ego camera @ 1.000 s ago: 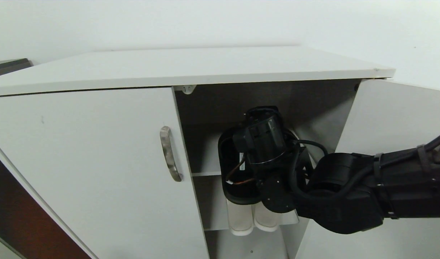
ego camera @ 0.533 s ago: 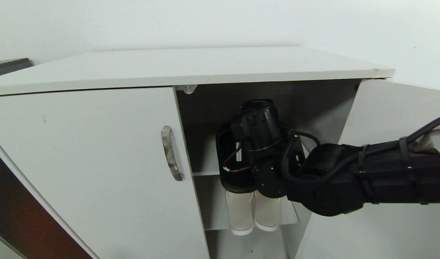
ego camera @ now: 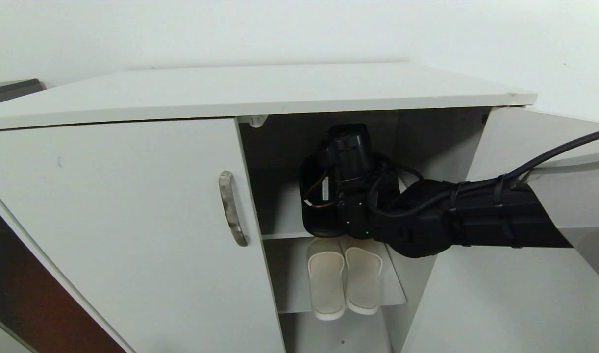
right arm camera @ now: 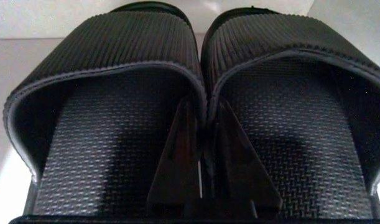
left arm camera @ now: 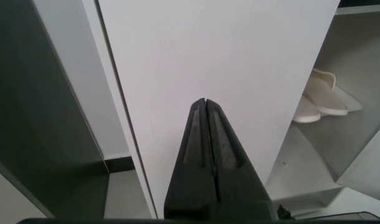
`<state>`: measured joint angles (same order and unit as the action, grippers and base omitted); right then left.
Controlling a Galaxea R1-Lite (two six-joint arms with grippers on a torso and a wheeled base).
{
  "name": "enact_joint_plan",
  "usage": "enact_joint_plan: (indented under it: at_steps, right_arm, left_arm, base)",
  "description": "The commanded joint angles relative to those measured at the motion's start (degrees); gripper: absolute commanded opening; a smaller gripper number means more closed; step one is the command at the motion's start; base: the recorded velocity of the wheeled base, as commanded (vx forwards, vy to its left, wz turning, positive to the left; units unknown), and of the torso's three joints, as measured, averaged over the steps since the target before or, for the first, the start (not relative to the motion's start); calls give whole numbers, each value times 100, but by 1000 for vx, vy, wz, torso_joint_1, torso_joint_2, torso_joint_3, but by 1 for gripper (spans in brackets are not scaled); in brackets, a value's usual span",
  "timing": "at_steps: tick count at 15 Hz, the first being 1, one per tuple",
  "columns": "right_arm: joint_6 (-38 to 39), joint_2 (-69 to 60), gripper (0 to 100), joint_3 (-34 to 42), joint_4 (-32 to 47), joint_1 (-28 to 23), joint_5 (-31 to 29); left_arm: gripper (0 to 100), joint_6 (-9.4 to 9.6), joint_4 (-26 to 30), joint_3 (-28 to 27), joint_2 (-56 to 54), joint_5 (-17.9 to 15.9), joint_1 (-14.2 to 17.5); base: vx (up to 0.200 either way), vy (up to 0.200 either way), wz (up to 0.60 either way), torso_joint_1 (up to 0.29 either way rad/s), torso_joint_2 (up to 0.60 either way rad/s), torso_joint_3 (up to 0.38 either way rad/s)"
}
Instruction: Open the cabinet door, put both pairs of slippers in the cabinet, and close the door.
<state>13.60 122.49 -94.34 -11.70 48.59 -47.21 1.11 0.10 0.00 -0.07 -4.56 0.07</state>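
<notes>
White cabinet (ego camera: 280, 88) walls crowd the right hand (right arm camera: 205, 111), clamped on the black slippers (right arm camera: 115, 74); let go seemingly short of the upper shelf (ego camera: 280, 236), they could tumble.

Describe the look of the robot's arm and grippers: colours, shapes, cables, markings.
The right arm is black and rounded, with black cables strapped along it and a white label near the wrist. The left gripper and right gripper have dark, tapered, wedge-shaped fingers.

Soft, even light bathes the white cabinet (ego camera: 280, 88), its top bright, while the open interior lies in deep shadow; pale glare shows behind the dim black slippers (right arm camera: 115, 93).
</notes>
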Motion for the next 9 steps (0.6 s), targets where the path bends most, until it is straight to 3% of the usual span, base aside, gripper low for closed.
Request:
enact_joint_plan:
  at_steps: [1,6,7,9]
  right_arm:
    - [2,152,0,-40,-7,-34,10]
    - [2,223,0,-49,-7,-78,72]
    - [2,223,100,-49,-7,-78,72]
    - [11,223,100,-32,-7,-78,72]
  left_arm:
    - [0,-5,-1,0,7,-1,1]
    - [0,3,-1,0,7,-1,1]
    - [0,3,-1,0,7,-1,1]
    - [0,-5,8,0,7,-1,1]
  base:
    - [0,0,0,0,0,0]
    - [0,0,0,0,0,0]
    - [0,0,0,0,0,0]
    - [0,0,0,0,0,0]
